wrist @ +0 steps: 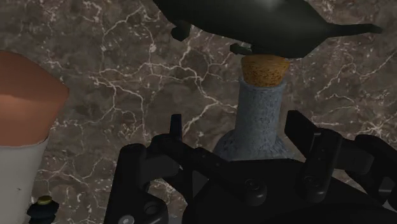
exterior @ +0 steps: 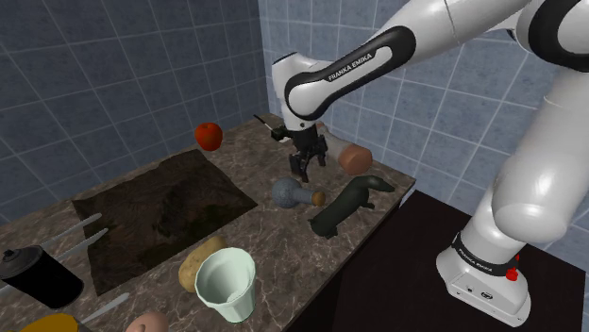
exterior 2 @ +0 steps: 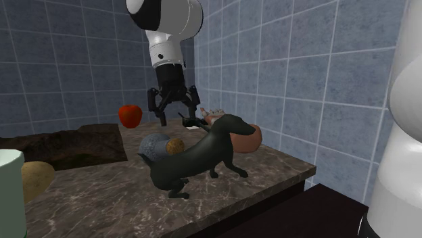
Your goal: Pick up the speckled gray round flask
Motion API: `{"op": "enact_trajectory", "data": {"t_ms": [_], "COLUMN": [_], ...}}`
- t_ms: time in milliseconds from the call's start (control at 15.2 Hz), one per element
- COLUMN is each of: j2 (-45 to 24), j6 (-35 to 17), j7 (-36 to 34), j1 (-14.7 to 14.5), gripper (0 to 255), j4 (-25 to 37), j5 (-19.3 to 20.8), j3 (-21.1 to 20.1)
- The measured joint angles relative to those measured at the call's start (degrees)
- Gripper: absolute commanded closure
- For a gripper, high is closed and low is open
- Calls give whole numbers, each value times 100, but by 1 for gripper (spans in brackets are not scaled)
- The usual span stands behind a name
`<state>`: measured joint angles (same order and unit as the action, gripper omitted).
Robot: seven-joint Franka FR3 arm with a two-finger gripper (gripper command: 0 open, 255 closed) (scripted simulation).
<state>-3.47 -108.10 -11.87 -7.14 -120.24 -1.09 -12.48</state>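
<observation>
Two walls of blue-grey square tiles [exterior: 113, 66] meet in a corner behind a dark brown, white-veined marble surface [exterior: 264, 245]. A dark rectangular recess [exterior: 160, 212] is sunk into the surface toward the shoulder view's left.

The speckled grey round flask with a cork stopper [exterior: 288, 193] lies on its side on the surface, near the recess's corner. Its corked neck points at a black dachshund figurine [exterior: 347, 206] standing just beside it. The all-black two-finger gripper [exterior 2: 179, 116] hangs straight down just above the flask, its fingers spread wide and clasping nothing. Seen from the wrist view, the two fingers stand to either side of the flask's neck without touching it.

Close to the back wall sit a red round fruit [exterior: 209, 135] and, on the gripper's far side, a reddish-brown rounded object [exterior: 356, 157]. Toward the shoulder view's lower left there is a tan potato [exterior: 196, 262] just beside a pale green cup [exterior: 227, 283], with a black cylindrical can [exterior: 40, 278] well apart from them. The surface ends at a straight edge, and past it a dark plain area [exterior: 378, 283] carries the white arm's base [exterior: 486, 273].
</observation>
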Motion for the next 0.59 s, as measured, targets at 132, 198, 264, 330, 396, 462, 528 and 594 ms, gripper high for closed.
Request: {"op": "enact_trajectory", "data": {"t_ms": [132,198,264,330,396,462,528,594], "j2": [-459,-700,-921,-1046,-1126,-1203,-1247,-1286], "j6": [-52,-30,9,-35,-103,-153,-211,-274], "j7": [-125,-184,-231,-246,-258,-270,-274,-283], "j1": [-80,-121,-157,-172,-183,-193,-197,-204], "gripper": [0,0,0,0,0,0,0,0], "j4": [286,491,698,747,745,764,747,721], "j5": [-15,-15,-15,-10,-5,5,12,17], "j3": [-63,-89,-109,-113,-115,-115,-114,-114]}}
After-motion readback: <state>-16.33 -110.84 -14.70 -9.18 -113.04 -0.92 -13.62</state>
